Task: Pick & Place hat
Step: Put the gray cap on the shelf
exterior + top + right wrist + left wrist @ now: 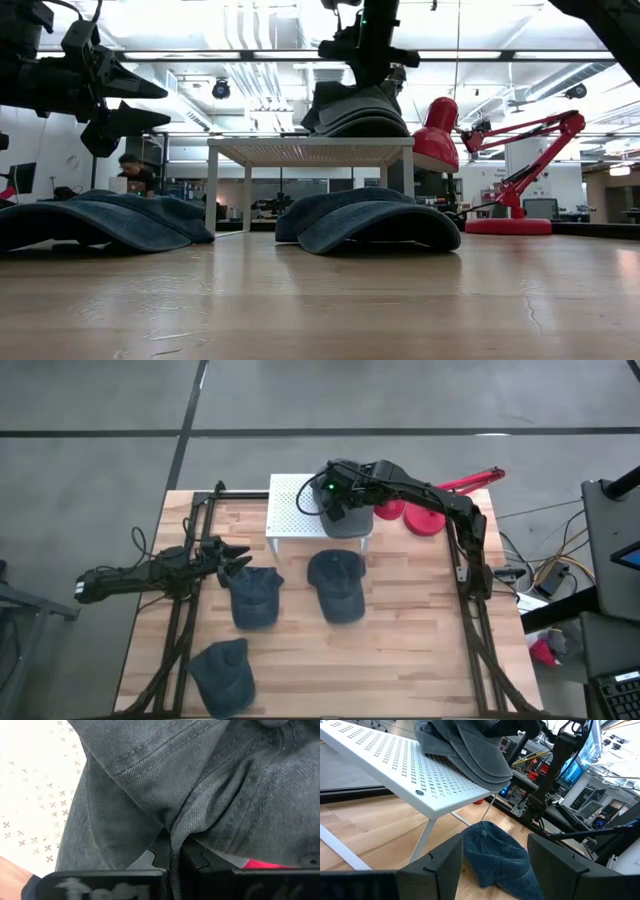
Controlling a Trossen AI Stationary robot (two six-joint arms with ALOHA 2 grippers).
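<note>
A dark grey hat [347, 518] lies on the white perforated stand [292, 510] at the table's far middle; it also shows in the low view [355, 112] and the left wrist view [465, 750]. My right gripper [335, 495] comes down onto it and is shut on its cloth. Three blue denim hats lie on the table: one in front of the stand [337, 586], one to its left [255, 598], one near the front left [222, 670]. My left gripper [236, 560] hovers open above the table's left side, next to the left blue hat. My right gripper pinches a raised fold of the grey hat's crown cloth [172, 832] between its two fingertips [159, 851]. The fingers come from above, pointing down. The hat rests with its underside on other grey hats stacked on the stand.
A red desk lamp [430, 510] stands at the far right beside the stand. Black frame rails [190, 610] run along the table's left and right sides. Bare wood [400, 670] lies at the front right.
</note>
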